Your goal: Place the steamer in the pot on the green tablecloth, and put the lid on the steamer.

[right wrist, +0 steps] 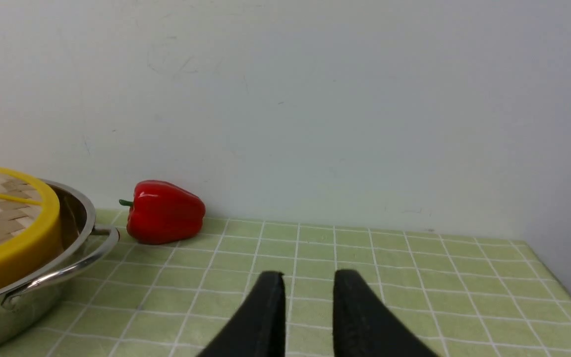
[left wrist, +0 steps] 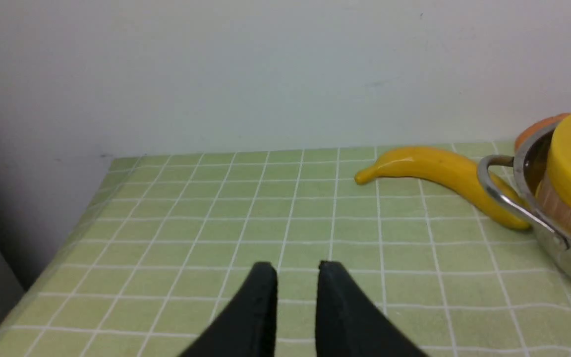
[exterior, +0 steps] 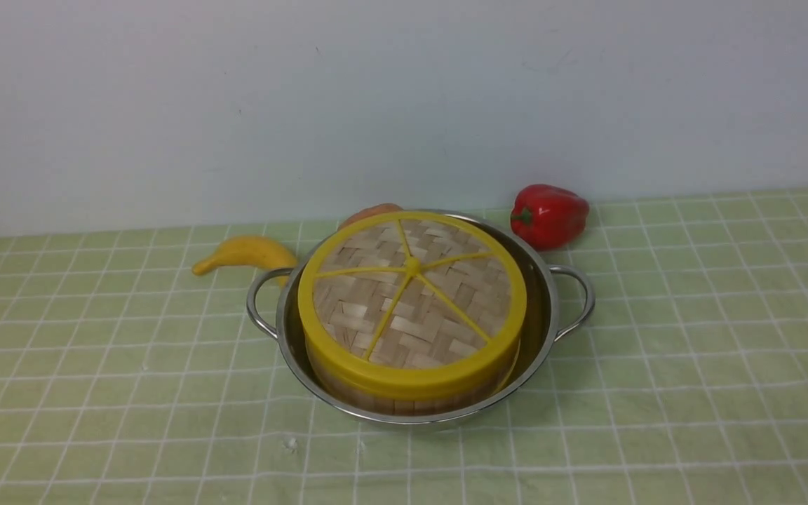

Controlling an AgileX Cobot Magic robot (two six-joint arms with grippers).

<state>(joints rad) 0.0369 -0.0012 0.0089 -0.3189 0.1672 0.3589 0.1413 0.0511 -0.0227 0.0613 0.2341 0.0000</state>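
At centre frame in the front view, the lid [exterior: 411, 298] caps the steamer [exterior: 404, 394], which sits inside the pot [exterior: 543, 308] on the green cloth [exterior: 691, 365] covering the tabletop. Both steps of the task look complete; judging by this, only pulling the arms clear could remain. Neither arm appears in the front view.

The wrist views supply the arms. The left hand [left wrist: 297, 267] hangs over bare cloth, fingers slightly apart and empty, with a banana [left wrist: 439, 173] and the pot's handle [left wrist: 503, 193] at right of its frame. The right hand [right wrist: 308, 276] is likewise parted and holding nothing, with a red pepper [right wrist: 164, 211] at left of centre.

Only the front view shows the whole lid, plus an orange object [exterior: 370, 212] behind the pot, too hidden to identify.
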